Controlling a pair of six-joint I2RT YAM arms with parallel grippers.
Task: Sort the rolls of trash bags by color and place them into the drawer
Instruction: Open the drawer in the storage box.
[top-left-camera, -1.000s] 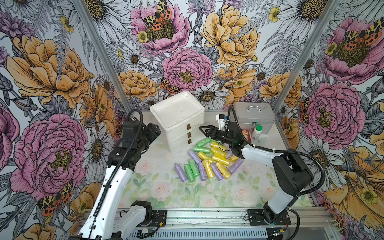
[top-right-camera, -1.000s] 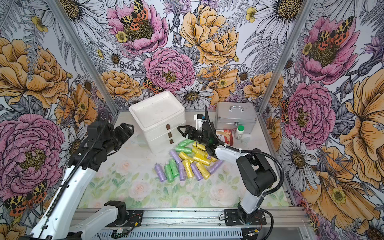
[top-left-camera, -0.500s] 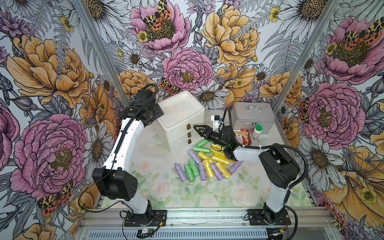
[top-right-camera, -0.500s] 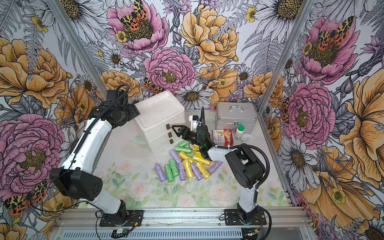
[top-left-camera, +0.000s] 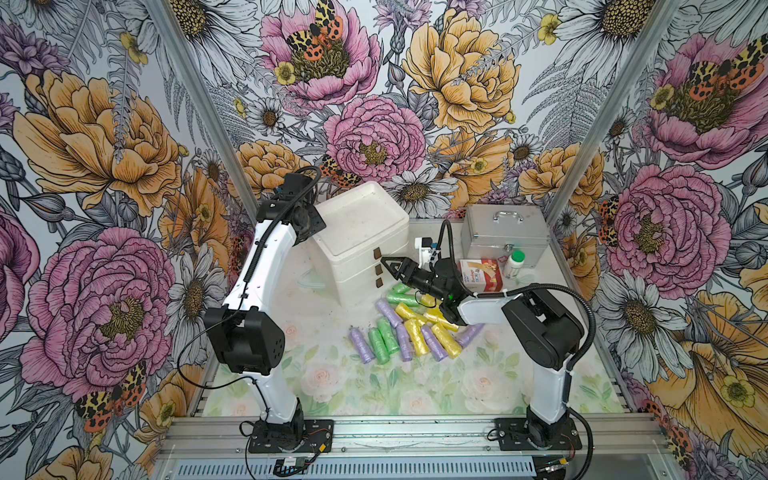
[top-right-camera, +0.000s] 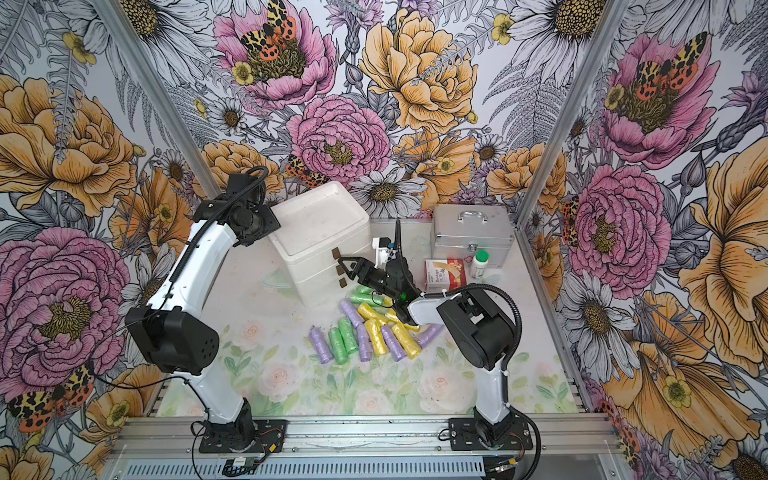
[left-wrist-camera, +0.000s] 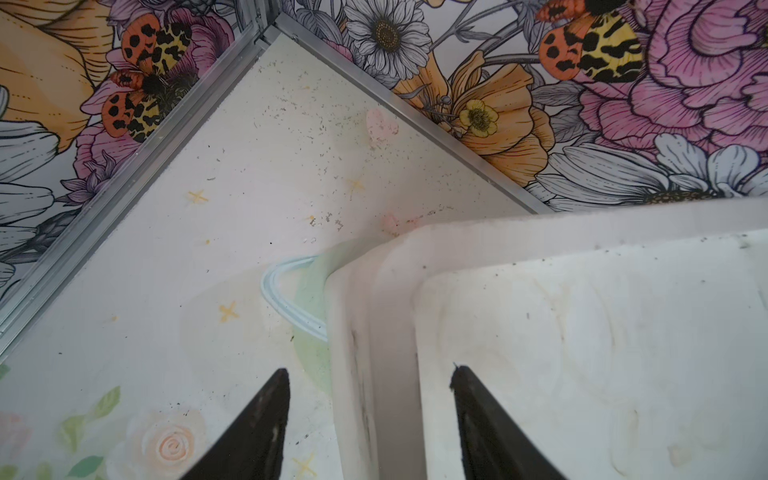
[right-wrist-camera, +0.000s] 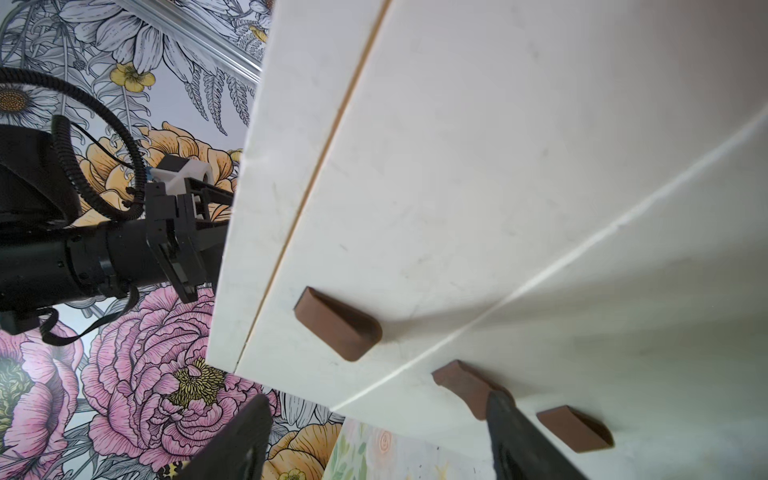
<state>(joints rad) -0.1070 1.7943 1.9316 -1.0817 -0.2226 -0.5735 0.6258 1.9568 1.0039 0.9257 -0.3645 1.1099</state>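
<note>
Both top views are showing a pale, speckled, rose-printed worktop walled by floral panels. Crinkly glossy rolls of trash bags, lilac, yellow and green, are lying clustered before the white drawer unit. The left gripper is gaping astride its rim; the right gripper is gaping beside brown wedge handles.

The only lettering that can be made out stands on the red-and-white box next to the bottle. In both top views a slanted red word on the box's pale face seems to read "Bandage", though the print is small and soft. The finer lines beneath it are too small to read, as is the bottle's label
</note>
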